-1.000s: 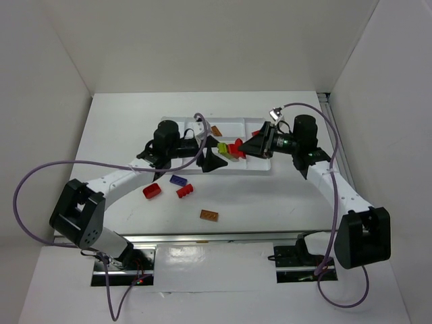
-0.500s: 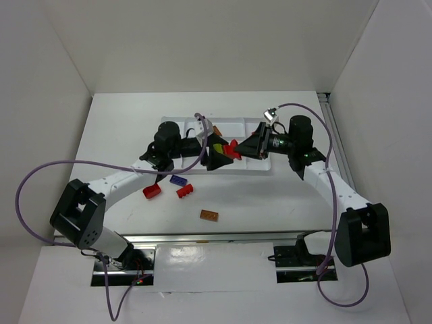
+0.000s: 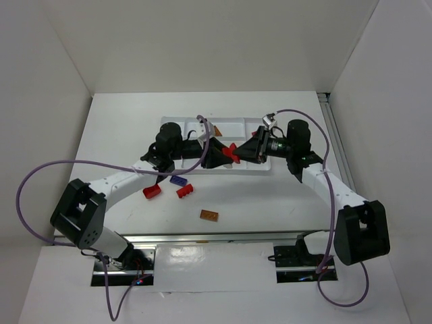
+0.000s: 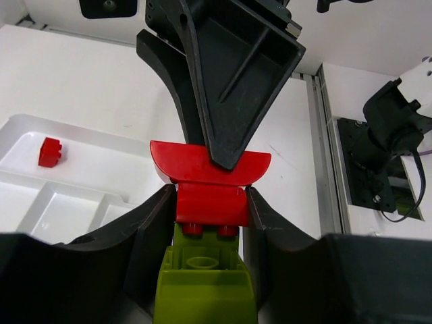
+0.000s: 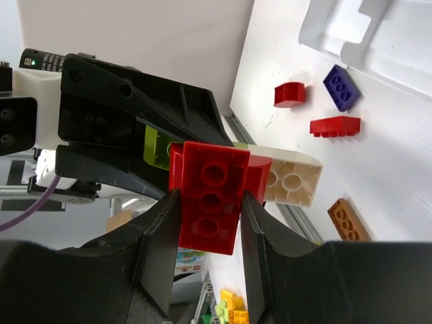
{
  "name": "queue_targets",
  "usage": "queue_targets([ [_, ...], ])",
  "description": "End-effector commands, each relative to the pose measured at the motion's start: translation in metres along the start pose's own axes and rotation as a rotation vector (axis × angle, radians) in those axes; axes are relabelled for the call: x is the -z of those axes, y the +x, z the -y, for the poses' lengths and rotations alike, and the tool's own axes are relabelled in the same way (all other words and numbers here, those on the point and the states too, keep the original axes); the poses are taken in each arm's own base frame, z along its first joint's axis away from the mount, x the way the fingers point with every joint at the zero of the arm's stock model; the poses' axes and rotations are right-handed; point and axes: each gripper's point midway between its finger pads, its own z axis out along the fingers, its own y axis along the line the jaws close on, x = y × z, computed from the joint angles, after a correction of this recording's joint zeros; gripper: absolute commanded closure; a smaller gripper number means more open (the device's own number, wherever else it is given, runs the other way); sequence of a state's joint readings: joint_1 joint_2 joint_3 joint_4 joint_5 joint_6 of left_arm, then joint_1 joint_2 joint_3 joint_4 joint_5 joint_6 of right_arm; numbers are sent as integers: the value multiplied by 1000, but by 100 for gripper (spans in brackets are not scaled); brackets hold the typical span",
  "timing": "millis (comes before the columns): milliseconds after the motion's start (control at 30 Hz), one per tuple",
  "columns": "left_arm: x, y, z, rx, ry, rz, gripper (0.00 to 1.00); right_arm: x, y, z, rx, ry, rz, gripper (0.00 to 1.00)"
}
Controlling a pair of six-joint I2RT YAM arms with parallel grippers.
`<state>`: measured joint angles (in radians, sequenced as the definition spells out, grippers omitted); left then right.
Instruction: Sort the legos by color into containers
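A joined clump of legos [image 3: 231, 152] hangs above the white tray [image 3: 237, 125], between both grippers. In the left wrist view my left gripper [image 4: 209, 202] is shut on a red brick [image 4: 209, 206] of the clump. A yellow-green brick [image 4: 202, 287] is stuck below that red brick and a curved red piece [image 4: 169, 162] sits above it. In the right wrist view my right gripper [image 5: 209, 202] is shut on another red brick [image 5: 209, 199], with a tan brick [image 5: 291, 179] joined at its side. Loose on the table lie two red legos [image 3: 152, 191] [image 3: 184, 192], a dark blue-purple one [image 3: 178, 180] and an orange-brown one [image 3: 208, 215].
A small red brick [image 4: 49, 151] lies in one tray compartment. The left arm [image 3: 115, 179] reaches over the loose legos. White walls enclose the table at the back and sides. A metal rail [image 3: 202, 237] runs along the near edge.
My left gripper has slid right to the clump and its jaws have closed onto it. The right gripper has carried the clump a little left, still shut.
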<state>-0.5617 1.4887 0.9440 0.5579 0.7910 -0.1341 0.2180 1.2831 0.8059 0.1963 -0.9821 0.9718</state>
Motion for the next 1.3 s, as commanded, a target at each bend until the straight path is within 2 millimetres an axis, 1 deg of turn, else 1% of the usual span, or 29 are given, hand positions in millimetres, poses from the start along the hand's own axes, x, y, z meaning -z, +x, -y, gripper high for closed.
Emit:
queue_targets([
  [0,3,-21,-3,-42,5,36,100,15,-12,0,75,-25,44,70],
  [167,7,-23,-4,-50,4,35,100,29,-23,6,78,-11,77,71],
  [233,7,-21,-6,-41,-6,27,100,36,-34,10,82,5,106,71],
  [267,8,-19,-5,-33,-6,20,100,38,-38,18,79,38,125,71],
  [300,10,-19,-11,-42,-25,21,100,38,-45,16,106,57,144,71],
  [333,11,-23,-9,-49,-25,27,100,41,-53,25,106,102,169,71],
  [367,11,-25,-11,-47,-35,27,100,43,-62,47,63,214,216,71],
  [400,11,-25,-14,-47,-49,28,100,44,-76,49,138,282,248,71],
  [433,11,-23,-15,-28,-60,21,100,42,-80,57,156,357,266,71],
  [467,11,-27,-17,-30,-72,24,100,50,-93,87,143,545,341,71],
  [500,10,-32,-21,-16,-93,29,100,54,-99,98,181,648,368,71],
  [533,11,-30,-22,18,-105,16,100,47,-106,93,228,707,389,71],
  [567,13,-33,-26,38,-125,13,100,47,-111,111,229,795,400,71],
  [600,12,-45,-28,53,-133,24,100,56,-125,119,250,896,457,71],
  [700,14,-50,-36,135,-156,-5,100,49,-134,157,240,1003,424,71],
  [733,14,-50,-36,135,-156,-5,100,48,-138,152,248,995,435,71],
  [767,18,-53,-41,164,-179,-5,100,48,-140,166,246,1034,421,70],
  [800,18,-55,-42,181,-189,-7,100,45,-145,166,248,1032,423,70],
  [867,25,-54,-53,215,-218,-14,100,42,-141,182,235,1059,385,68],
  [900,25,-54,-52,226,-199,-14,100,40,-143,183,244,1062,379,68],
  [933,25,-54,-50,243,-187,-14,100,39,-145,185,243,1063,378,67],
  [967,28,-55,-54,254,-199,-10,100,36,-141,194,239,1070,351,66],
  [1033,29,-53,-57,277,-197,-6,100,34,-145,196,249,1072,345,59],
  [1067,31,-54,-58,278,-194,-6,100,35,-146,196,250,1081,351,54],
  [1100,32,-50,-58,298,-181,-12,100,36,-143,202,253,1094,328,36],
  [1167,32,-51,-59,311,-166,-12,100,35,-147,197,257,1090,334,26],
  [1200,34,-51,-63,324,-164,-11,100,37,-147,193,268,1091,331,25],
  [1233,33,-52,-58,340,-137,-14,100,38,-148,189,273,1085,339,25],
  [1267,36,-50,-62,341,-132,-14,100,39,-151,177,293,1063,349,23],
])
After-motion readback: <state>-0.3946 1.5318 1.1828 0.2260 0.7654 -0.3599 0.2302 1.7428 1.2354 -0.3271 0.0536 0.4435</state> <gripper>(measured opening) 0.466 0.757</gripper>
